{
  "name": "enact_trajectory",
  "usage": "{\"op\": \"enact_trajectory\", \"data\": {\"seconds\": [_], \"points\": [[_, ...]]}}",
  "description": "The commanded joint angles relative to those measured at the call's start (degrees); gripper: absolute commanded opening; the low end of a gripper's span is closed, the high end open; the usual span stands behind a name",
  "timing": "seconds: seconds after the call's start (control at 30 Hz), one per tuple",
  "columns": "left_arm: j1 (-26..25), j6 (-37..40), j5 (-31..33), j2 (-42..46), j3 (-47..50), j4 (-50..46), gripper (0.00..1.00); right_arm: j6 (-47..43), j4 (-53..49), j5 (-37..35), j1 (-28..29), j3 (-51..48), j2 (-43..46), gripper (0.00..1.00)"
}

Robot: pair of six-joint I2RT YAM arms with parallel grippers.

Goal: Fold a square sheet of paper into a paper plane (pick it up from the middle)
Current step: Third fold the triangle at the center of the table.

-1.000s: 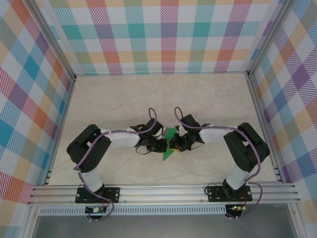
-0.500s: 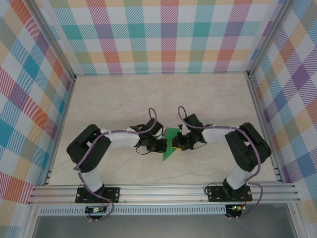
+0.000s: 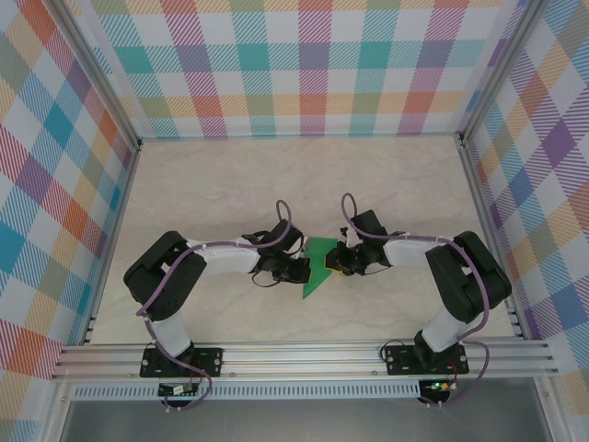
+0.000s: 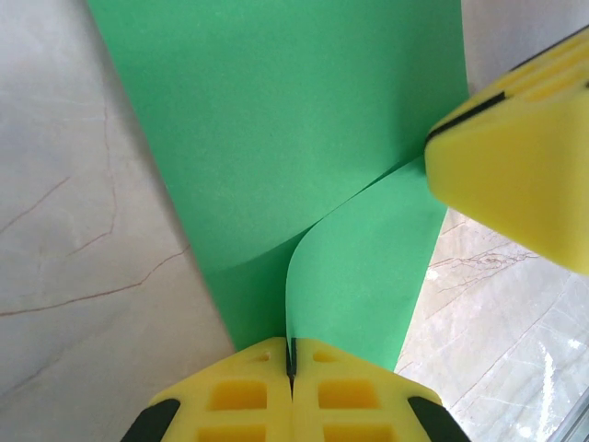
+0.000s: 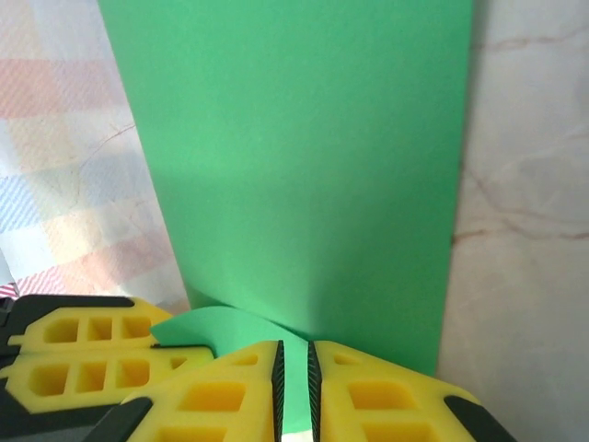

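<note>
The square sheet of paper (image 3: 318,267), bright green and partly folded, sits between the two grippers in the middle of the table, tapering to a point toward the near edge. My left gripper (image 3: 301,270) is on its left side. In the left wrist view that gripper (image 4: 291,364) is shut on a curled flap of the paper (image 4: 294,138). My right gripper (image 3: 334,265) is at the right side. Its jaws (image 5: 293,387) stand almost together with green paper (image 5: 304,166) in the narrow gap. The left gripper's yellow fingers (image 5: 83,359) show beside them.
The marble-patterned table (image 3: 230,184) is walled on three sides by plaid panels (image 3: 304,64). Aluminium posts stand at the far corners, and a rail (image 3: 304,354) carrying both arm bases runs along the near edge. A finger of the right gripper (image 4: 515,175) shows close by in the left wrist view.
My right gripper has drawn to the right, and more of the green paper's upper part now shows flat between the grippers. The left gripper has stayed put.
</note>
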State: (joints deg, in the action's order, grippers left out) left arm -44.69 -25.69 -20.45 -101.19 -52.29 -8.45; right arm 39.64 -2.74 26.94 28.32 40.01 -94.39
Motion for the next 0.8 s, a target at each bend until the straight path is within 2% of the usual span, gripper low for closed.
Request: {"op": "enact_trajectory", "data": {"seconds": [0.0, 0.23, 0.47, 0.67, 0.77], "points": [[0.8, 1.2, 1.4, 0.3, 1.6, -2.9, 0.0, -1.3, 2.4, 1.1, 0.1, -1.5, -2.5, 0.17], [0.8, 1.2, 1.6, 0.3, 1.7, -2.9, 0.0, -1.7, 2.2, -1.4, 0.1, -3.8, -2.0, 0.16], [0.8, 1.2, 2.2, 0.6, 1.6, -3.4, 0.0, -1.0, 1.5, 2.5, 0.4, -1.8, 3.9, 0.18], [0.8, 1.1, 2.4, 0.5, 1.4, -3.5, 0.0, 1.6, 2.6, 2.8, 3.9, -2.3, 6.2, 0.17], [0.7, 1.1, 2.5, 0.6, 1.4, -3.5, 0.0, 3.5, 4.3, 2.1, 5.6, -4.6, 8.0, 0.14]]}}
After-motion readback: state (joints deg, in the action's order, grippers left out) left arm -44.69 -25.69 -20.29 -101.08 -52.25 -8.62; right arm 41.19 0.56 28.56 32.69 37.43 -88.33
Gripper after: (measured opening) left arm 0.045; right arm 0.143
